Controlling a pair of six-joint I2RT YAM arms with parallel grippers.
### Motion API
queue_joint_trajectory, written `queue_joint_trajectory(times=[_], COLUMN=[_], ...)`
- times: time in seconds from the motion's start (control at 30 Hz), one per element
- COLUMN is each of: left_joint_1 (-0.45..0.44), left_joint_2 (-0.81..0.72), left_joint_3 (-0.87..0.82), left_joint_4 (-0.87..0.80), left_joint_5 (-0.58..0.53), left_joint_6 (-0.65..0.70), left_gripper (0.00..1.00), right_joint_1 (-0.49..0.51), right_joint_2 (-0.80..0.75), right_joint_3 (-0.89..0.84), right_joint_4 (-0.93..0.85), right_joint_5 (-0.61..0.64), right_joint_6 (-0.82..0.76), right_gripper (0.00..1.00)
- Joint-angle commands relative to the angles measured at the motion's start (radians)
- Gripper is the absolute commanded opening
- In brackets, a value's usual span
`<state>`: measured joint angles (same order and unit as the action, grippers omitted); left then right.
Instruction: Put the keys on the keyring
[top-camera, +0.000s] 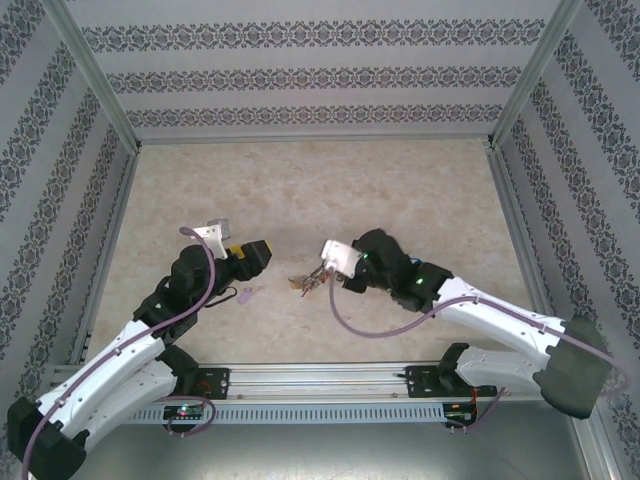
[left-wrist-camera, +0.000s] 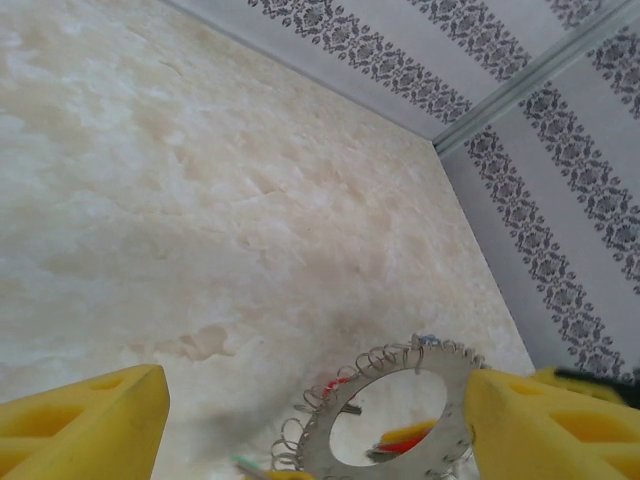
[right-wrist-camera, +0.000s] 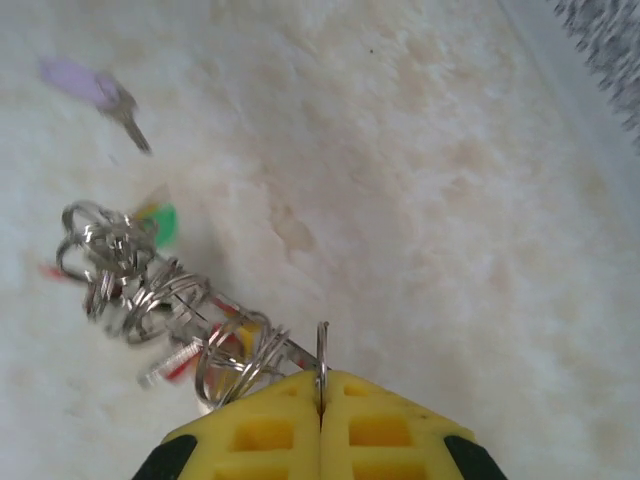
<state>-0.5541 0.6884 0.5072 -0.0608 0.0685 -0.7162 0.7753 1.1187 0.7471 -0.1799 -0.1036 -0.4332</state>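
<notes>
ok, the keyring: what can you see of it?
The keyring is a flat grey metal disc with a wide centre hole and thin wire loops fringing its rim. The right gripper, shut, pinches the rim, holding it tilted over the table. Green, red and yellow key heads hang among the loops. The open left gripper faces it, apart.

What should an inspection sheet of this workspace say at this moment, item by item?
Surface: beige marbled table.
Job's things: keyring held by its rim, coloured keys among its loops; lilac key loose on the table.
Clutter: nothing seen.
Grippers: left gripper open, empty; right gripper shut on the keyring.
Cables: lilac cables loop along both arms.
Surroundings: patterned walls, metal frame.
</notes>
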Motion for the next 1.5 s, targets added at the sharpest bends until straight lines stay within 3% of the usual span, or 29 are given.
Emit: queue_joint_trajectory(times=[0.0, 0.13, 0.23, 0.3, 0.43, 0.5, 0.6, 0.73, 0.8, 0.93, 1.03, 1.13, 1.23, 1.47], left_joint_1=[0.006, 0.006, 0.006, 0.006, 0.006, 0.006, 0.006, 0.004, 0.003, -0.026, -0.05, -0.053, -0.055, -0.075], left_joint_2=[-0.041, -0.042, -0.006, 0.03, 0.108, 0.146, 0.204, 0.272, 0.294, 0.308, 0.331, 0.371, 0.389, 0.428], left_joint_3=[-0.009, -0.017, -0.019, -0.004, 0.022, 0.025, 0.05, 0.095, 0.114, 0.129, 0.162, 0.177, 0.187, 0.214], left_joint_4=[0.038, 0.068, 0.119, 0.132, 0.162, 0.203, 0.248, 0.258, 0.251, 0.233, 0.166, 0.162, 0.182, 0.158], left_joint_5=[0.059, 0.124, 0.179, 0.193, 0.14, 0.144, 0.235, 0.434, 0.519, 0.633, 0.632, 0.629, 0.612, 0.636], left_joint_6=[0.109, 0.217, 0.298, 0.349, 0.415, 0.431, 0.473, 0.6, 0.664, 0.819, 0.897, 0.923, 0.935, 1.006], left_gripper=[0.78, 0.77, 0.77, 0.76, 0.76, 0.75, 0.71, 0.57, 0.52, 0.49, 0.49, 0.49, 0.48, 0.45], right_joint_1=[-0.107, -0.151, -0.165, -0.166, -0.109, -0.07, -0.1, -0.194, -0.214, -0.223, -0.22, -0.206, -0.251, -0.238], right_joint_2=[0.028, 0.118, 0.142, 0.121, 0.032, -0.009, -0.039, -0.004, 0.013, 0.041, 0.062, 0.069, 0.105, 0.077], right_joint_3=[-0.024, -0.038, -0.016, -0.009, -0.046, -0.091, -0.114, -0.07, -0.057, -0.01, 0.035, 0.03, 0.089, 0.061], right_joint_4=[0.057, 0.092, 0.074, 0.059, 0.1, 0.151, 0.161, 0.115, 0.12, 0.066, 0.007, 0.081, -0.026, -0.01], right_joint_5=[-0.49, -0.695, -0.67, -0.61, -0.326, -0.254, -0.37, -0.641, -0.699, -0.722, -0.72, -0.517, -0.686, -0.714], right_joint_6=[0.267, 0.362, 0.364, 0.29, 0.072, -0.057, -0.104, -0.064, -0.066, -0.145, -0.221, -0.133, -0.16, -0.206], right_gripper=[0.0, 0.0, 0.0, 0.0, 0.0, 0.0, 0.0, 0.0, 0.0, 0.0, 0.0, 0.0, 0.0, 0.0])
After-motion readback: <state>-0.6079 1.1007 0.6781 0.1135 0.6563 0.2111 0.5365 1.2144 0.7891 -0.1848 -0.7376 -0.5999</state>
